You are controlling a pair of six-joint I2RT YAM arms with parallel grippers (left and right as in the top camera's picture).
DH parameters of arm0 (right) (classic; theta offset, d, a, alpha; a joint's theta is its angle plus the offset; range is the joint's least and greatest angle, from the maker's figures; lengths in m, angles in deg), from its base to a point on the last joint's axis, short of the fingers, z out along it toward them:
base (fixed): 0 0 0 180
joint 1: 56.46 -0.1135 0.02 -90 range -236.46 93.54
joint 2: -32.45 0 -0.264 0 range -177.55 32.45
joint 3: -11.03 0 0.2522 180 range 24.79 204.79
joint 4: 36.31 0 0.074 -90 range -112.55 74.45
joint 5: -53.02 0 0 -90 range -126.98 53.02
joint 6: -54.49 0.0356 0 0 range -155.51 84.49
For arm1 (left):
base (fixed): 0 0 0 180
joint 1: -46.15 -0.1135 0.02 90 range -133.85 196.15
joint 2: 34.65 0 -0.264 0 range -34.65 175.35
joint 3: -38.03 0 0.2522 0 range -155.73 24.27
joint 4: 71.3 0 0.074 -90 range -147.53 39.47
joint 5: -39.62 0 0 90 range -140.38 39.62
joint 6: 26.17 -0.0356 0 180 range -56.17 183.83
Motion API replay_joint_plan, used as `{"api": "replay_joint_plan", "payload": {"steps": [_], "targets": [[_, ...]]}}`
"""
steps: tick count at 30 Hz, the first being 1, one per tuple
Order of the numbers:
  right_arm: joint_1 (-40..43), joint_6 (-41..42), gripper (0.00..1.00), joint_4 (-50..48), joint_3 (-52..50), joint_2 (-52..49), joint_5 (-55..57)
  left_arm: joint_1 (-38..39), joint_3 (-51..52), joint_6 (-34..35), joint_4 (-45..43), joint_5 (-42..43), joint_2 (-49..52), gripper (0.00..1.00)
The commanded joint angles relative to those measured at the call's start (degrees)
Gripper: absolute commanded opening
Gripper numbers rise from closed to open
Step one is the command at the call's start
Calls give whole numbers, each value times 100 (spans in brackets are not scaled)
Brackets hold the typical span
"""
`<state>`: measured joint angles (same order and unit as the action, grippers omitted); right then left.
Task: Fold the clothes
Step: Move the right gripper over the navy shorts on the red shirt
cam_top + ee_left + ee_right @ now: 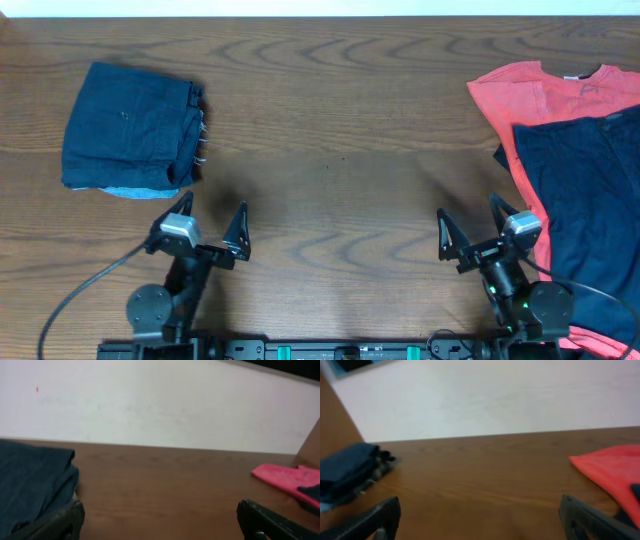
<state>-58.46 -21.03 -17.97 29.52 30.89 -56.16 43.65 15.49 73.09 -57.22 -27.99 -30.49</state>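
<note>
Wooden table [340, 150] is carrying a folded dark-blue stack [130, 125] at far left. A red shirt [530, 95] is lying spread at far right, with a navy garment [585, 200] overlapping it.

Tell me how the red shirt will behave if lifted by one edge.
The red shirt lies flat and thin, so it will probably droop limply. The navy garment overlaps it, so lifting likely drags that along.

red-orange cotton T-shirt [530, 100]: rt side cut by frame edge, lower part hidden under dark navy garment [585, 200] | navy garment: cut at rt edge, type unclear | pale-blue layer [132, 192] under folded dark-blue denim stack [130, 125]: mostly hidden
</note>
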Motion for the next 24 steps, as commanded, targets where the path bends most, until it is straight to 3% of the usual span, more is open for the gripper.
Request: {"api": "replay_joint_plan", "payload": {"steps": [1, 6, 13, 16, 20, 24], "targets": [[44, 199, 99, 455, 750, -289, -293, 17, -922, 317, 435, 94, 706, 98], [44, 177, 99, 1534, 1777, -1462, -302, 17, -2420, 313, 1351, 98, 2472, 98], [96, 74, 99, 3008, 3875, -4240, -173, 17, -5128, 308, 3510, 98, 5215, 98], [275, -431, 99, 3980, 5121, -5606, -111, 17, -6151, 262, 4572, 96, 6231, 98], [678, -1311, 99, 4835, 6522, -7243, -116, 17, -6734, 92, 5241, 101, 6992, 98], [1187, -1445, 99, 5007, 7438, -8548, -31, 17, -6736, 181, 5307, 166, 7235, 98]]}}
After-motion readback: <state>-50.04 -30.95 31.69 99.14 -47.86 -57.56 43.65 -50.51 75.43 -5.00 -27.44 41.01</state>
